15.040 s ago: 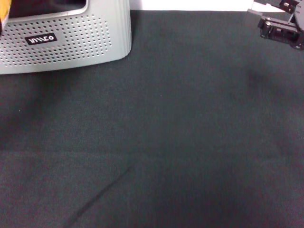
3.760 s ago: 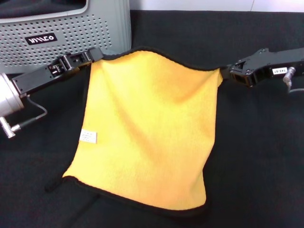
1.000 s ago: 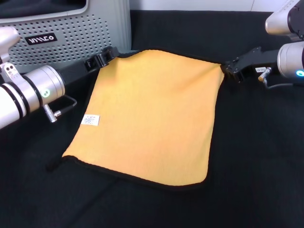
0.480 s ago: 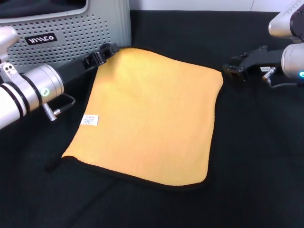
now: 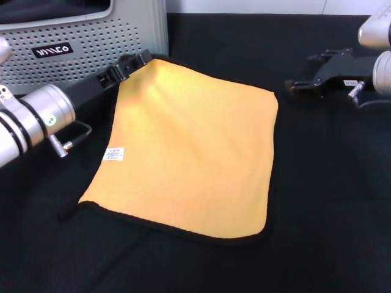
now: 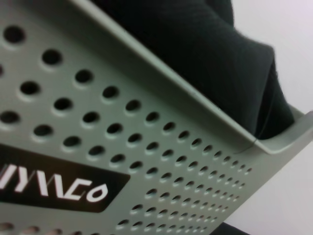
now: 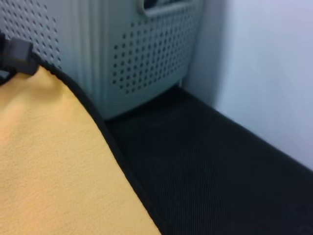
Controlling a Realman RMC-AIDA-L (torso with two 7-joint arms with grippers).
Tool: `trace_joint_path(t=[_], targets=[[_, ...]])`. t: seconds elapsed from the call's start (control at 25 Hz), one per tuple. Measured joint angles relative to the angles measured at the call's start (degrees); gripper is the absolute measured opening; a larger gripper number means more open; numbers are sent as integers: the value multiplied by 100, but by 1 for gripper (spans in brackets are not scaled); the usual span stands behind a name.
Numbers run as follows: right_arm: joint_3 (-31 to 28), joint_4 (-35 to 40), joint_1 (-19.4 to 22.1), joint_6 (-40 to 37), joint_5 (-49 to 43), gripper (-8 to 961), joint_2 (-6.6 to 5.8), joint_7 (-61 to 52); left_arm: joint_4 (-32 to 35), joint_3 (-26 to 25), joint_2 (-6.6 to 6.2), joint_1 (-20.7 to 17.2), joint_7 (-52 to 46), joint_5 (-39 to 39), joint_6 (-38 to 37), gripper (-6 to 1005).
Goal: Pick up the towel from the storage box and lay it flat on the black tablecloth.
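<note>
- Fingers of the left gripper point(image 5: 135, 61) sit at the towel's far-left corner, just in front of the box; whether they pinch the corner or merely rest beside it cannot be told.
- Right gripper point(image 5: 295, 87) stands just off the towel's far-right corner, apart from the cloth, low over the tablecloth; its fingers look parted and hold nothing.
- Towel point(image 5: 189, 146) lies spread on the tablecloth point(image 5: 330, 201), in front of the box and towards the cloth's left half. Three corners lie flat; the far-left corner rides slightly raised by the left gripper. The white tag point(image 5: 114, 154) faces up near the left edge.
- Handling, as judged: the towel is light, soft and limp, with no stiffness of its own. It will drape and fold wherever it is unsupported, and its nap should cling to the fuzzy tablecloth rather than slide.
- Hold points, as judged: the black-edged corners are the soundest grip, being thicker and easy to pinch. Two adjacent corners held together keep an edge taut; a single mid-edge pinch would bunch the cloth.
- Risk, as judged: lifting the left gripper away without a clean release may drag that corner and raise a wrinkle.
- Box point(image 5: 91, 43) stands at the tablecloth's far-left corner; the left wrist view shows its perforated wall point(image 6: 146, 142) and label point(image 6: 54, 183) close up. Dark material shows inside it.
- Task stands near complete; only the far-left corner remains to settle.
</note>
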State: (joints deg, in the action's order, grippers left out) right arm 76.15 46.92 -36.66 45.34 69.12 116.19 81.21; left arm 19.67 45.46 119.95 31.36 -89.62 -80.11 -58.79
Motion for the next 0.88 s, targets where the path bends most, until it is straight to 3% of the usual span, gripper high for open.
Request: trace_joint_path(t=[0.16,0.24,0.64,0.88], targets=[[97,385,265,-6,65,763,0,-4,175,16,2,-134,3,3,-195,739],[102,428,285,1,83,788,0,-5,188,29,-1,-142,-7,-21,-286,815],[170,459,294,11,127,876,1,6,596,131,-88,-267,-639,-761,-1316,830],[215,594,381,59,204,875,0,31,1348,25,-15,-953,-464,-365,-1947,830]])
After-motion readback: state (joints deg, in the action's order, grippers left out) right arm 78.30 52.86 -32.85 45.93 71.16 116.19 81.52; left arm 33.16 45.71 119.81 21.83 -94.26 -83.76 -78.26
